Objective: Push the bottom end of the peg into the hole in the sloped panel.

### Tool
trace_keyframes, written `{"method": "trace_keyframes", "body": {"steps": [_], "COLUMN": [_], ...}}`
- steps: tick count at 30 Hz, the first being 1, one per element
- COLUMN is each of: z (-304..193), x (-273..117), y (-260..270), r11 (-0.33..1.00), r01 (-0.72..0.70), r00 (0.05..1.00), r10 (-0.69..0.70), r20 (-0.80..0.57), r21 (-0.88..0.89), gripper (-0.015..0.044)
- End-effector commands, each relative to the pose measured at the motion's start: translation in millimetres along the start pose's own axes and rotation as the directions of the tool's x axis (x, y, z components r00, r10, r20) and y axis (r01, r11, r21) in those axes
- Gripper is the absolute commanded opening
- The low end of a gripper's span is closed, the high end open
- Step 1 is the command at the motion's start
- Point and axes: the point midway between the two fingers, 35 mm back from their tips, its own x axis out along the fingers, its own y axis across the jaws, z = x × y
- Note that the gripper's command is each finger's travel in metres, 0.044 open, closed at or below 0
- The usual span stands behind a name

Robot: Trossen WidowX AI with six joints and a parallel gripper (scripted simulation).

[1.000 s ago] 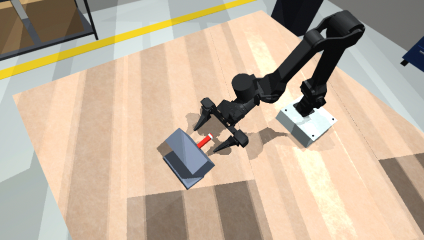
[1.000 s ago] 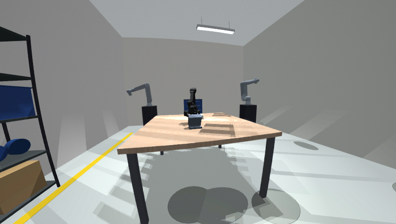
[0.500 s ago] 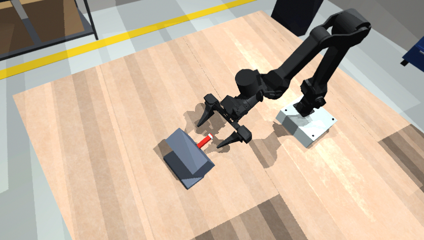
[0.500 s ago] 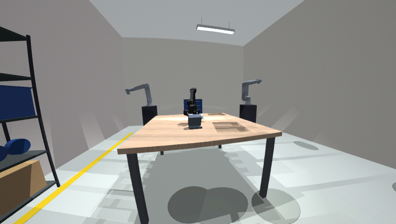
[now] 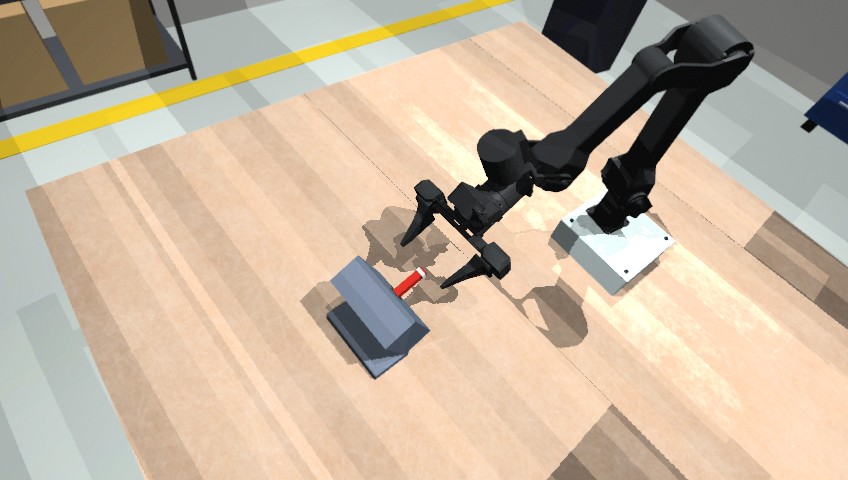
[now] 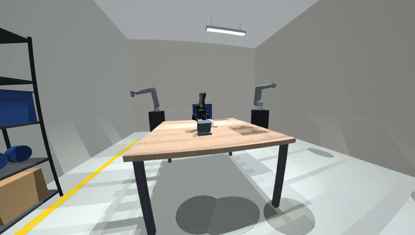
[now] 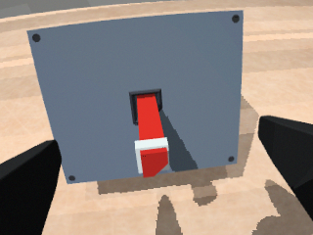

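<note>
The red peg (image 5: 408, 282) (image 7: 150, 117) with a white band near its outer end has its inner end in the square hole (image 7: 132, 109) of the blue-grey sloped panel (image 5: 389, 318) (image 6: 204, 127) (image 7: 88, 73). Much of the peg sticks out of the panel's face. How deep its hidden end sits cannot be seen. In the wrist view dark gaps show beside the peg at the hole's rim. My gripper (image 5: 423, 265) (image 7: 160, 137) is wide open and empty. Its fingertips stand on either side of the peg's outer end, well apart from it.
The panel's block stands on the wooden table (image 5: 238, 237) (image 6: 163, 145). The arm's pale base box (image 5: 618, 261) stands behind the gripper. A shelf rack (image 5: 184, 41) (image 6: 34, 87) and dark pedestals stand beyond the table.
</note>
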Motion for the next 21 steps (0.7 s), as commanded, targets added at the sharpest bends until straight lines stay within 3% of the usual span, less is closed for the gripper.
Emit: {"method": "trace_keyframes", "body": {"steps": [1,21], "z": [1.8,2.4], "x": [-5.6,-25.3], "y": [-0.5,-1.6], "r11": [1.0,1.0], "r01": [0.0,0.001], "r00": [1.0,1.0], "r10": [0.0,-0.001], "r20": [0.004,0.002], "r21": [-0.007,-0.005], "gripper": [0.044,0.044]}}
